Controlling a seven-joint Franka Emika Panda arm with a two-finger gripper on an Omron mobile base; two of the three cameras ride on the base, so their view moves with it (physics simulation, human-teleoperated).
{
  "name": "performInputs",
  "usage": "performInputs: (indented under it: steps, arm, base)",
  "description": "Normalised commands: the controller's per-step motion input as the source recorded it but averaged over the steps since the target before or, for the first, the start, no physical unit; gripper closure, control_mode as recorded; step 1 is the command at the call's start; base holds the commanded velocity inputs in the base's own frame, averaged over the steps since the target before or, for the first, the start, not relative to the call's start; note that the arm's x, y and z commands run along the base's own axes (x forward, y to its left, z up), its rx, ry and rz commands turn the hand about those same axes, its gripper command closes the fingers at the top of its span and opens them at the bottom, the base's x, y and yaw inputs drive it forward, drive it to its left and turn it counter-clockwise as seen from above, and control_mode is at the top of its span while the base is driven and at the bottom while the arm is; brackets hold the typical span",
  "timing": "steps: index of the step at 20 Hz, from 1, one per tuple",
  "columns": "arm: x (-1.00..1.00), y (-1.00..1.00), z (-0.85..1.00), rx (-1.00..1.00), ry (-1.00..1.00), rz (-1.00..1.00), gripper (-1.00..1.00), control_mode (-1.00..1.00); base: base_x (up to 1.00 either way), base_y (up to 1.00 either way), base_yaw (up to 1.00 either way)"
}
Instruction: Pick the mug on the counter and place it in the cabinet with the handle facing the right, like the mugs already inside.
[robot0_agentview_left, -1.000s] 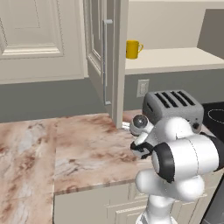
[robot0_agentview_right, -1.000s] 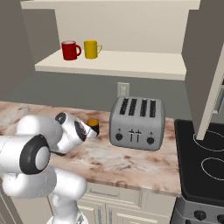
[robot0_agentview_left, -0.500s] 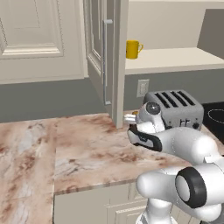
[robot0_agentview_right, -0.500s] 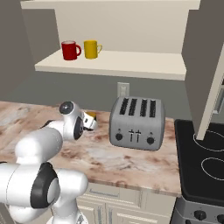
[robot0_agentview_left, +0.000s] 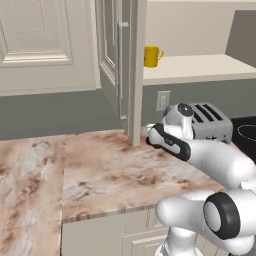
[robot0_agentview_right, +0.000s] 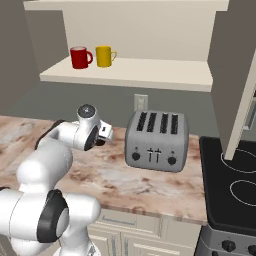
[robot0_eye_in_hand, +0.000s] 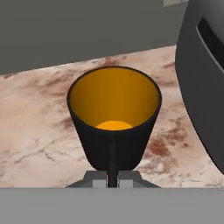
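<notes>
We hold the black mug (robot0_eye_in_hand: 114, 118) in our closed pincer (robot0_eye_in_hand: 113, 175) above the surface (robot0_eye_in_hand: 39, 127); cabinet (robot0_agentview_right: 125, 70) placement remains.

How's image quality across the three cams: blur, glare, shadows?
Left base view: sharp, flat light, no glare on the counter. Right base view: even light, soft shading under the shelf, toaster crisp. Hand view: the mug fills the centre, slightly soft, its orange inside evenly lit.

We see even, soft rendered light; faint shadows, no glare; hand view sharp, base views slightly soft.
</notes>
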Motion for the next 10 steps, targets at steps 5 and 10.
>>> performInputs:
  steps: [5, 10]
  arm:
    - [-0.17, 0.17, 0.03, -0.04, -0.07, 0.36, 1.00, -1.00]
    - [-0.06, 0.00, 0.00, -0.02, 0.00, 0.46, 1.00, -1.00]
  base:
    - [0.00, 0.00, 0.00]
    - [0.00, 0.00, 0.00]
